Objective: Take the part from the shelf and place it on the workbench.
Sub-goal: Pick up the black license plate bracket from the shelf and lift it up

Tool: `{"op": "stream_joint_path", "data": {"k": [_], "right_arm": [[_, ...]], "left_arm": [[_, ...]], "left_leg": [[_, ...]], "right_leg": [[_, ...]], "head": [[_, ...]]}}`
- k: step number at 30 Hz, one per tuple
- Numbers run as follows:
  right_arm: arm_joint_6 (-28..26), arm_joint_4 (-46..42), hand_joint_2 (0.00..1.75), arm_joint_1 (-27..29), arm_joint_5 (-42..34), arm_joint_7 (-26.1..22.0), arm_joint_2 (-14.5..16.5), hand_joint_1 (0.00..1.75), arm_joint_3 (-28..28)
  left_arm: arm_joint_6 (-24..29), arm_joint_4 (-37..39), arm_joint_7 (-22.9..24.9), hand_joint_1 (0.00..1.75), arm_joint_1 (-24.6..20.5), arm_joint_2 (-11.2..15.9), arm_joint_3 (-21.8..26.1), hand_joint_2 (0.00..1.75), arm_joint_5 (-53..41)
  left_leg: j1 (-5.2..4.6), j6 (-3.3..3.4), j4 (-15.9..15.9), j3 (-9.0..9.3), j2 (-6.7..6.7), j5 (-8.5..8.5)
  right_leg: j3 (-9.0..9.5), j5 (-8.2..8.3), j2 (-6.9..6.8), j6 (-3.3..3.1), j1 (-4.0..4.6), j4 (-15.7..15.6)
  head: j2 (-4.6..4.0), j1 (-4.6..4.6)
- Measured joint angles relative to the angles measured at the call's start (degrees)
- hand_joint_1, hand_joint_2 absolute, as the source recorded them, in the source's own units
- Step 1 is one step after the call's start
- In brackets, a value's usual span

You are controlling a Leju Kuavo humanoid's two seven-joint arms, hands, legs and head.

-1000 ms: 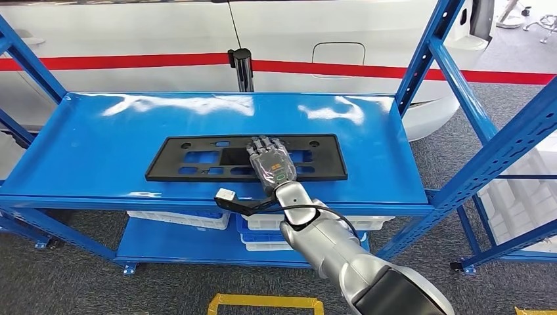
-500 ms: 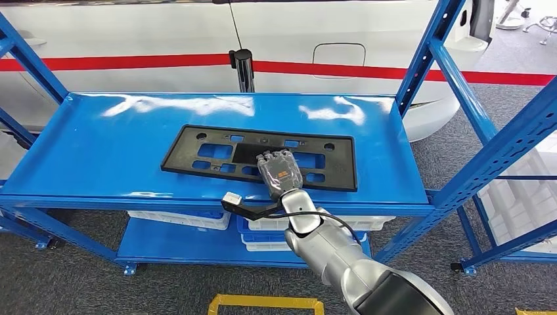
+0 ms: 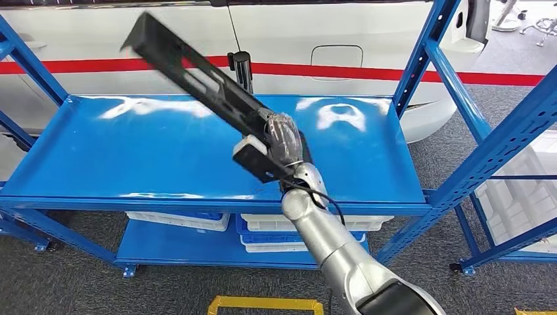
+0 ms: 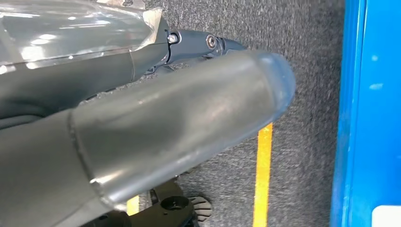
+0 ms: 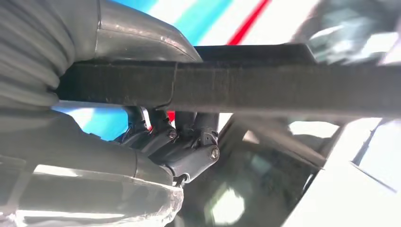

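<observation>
Lifting is the step in hand: right hand (image 3: 284,139) grips the black part (image 3: 203,85), tilted above the shelf (image 3: 131,157). Next, carry it to the table.

Left hand (image 4: 142,142) hangs; it is open and empty.

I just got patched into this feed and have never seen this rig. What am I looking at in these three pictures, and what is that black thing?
This is a humanoid robot with two silver arms. The head view looks down from its body at a blue shelf. Its right hand grips a long black plastic part, lifted clear of the shelf and tilted. The right wrist view sits close behind that hand, the part crossing it. The left wrist view shows the left hand hanging over grey floor with a yellow line.
</observation>
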Motion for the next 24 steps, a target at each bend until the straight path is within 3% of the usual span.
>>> {"op": "stream_joint_path", "data": {"k": [2,5,11,15,24], "right_arm": [[4.75,-7.09,1.75,2.24,-9.26,-0.47,-0.67,1.75,-0.55],[6.89,-16.44,1.75,6.08,-17.52,-0.83,-2.36,1.75,-0.85],[7.18,-25.87,1.75,8.88,-20.31,-0.93,-4.79,1.75,-0.99],[6.86,-28.49,1.75,9.67,-21.77,-2.00,-5.59,1.75,-0.97],[8.15,-36.48,1.75,10.57,-26.52,-2.84,-7.95,1.75,-0.05]], "left_arm": [[-0.14,0.00,-0.69,0.00,0.32,0.04,0.27,0.00,0.03],[-0.30,0.00,-1.02,0.00,0.70,0.10,0.38,0.00,0.02],[-0.39,0.00,-1.03,0.00,0.87,0.27,0.66,0.00,0.01],[-0.47,0.00,-1.06,0.00,0.88,0.31,0.71,1.75,-0.05],[1.10,0.02,-2.28,0.00,1.32,0.95,1.75,1.75,0.05]], "left_leg": [[0.00,-0.03,0.00,0.02,-0.01,-0.03],[-0.01,-0.04,0.02,-0.11,-0.04,-0.01],[-0.01,-0.02,0.03,-0.14,-0.01,-0.04],[-0.01,-0.02,0.03,-0.21,-0.04,-0.04],[0.00,-0.02,0.02,-0.31,-0.03,-0.05]], "right_leg": [[0.02,-0.02,0.00,-0.03,0.00,0.00],[-0.07,-0.01,-0.03,-0.03,-0.01,0.01],[-0.13,-0.02,0.00,-0.03,-0.02,0.01],[-0.22,-0.03,-0.01,-0.03,-0.02,0.01],[-0.24,-0.03,-0.01,-0.03,-0.02,0.01]], "head": [[0.00,0.01],[0.00,0.01],[0.00,0.00],[-0.01,0.00],[0.00,0.01]]}}
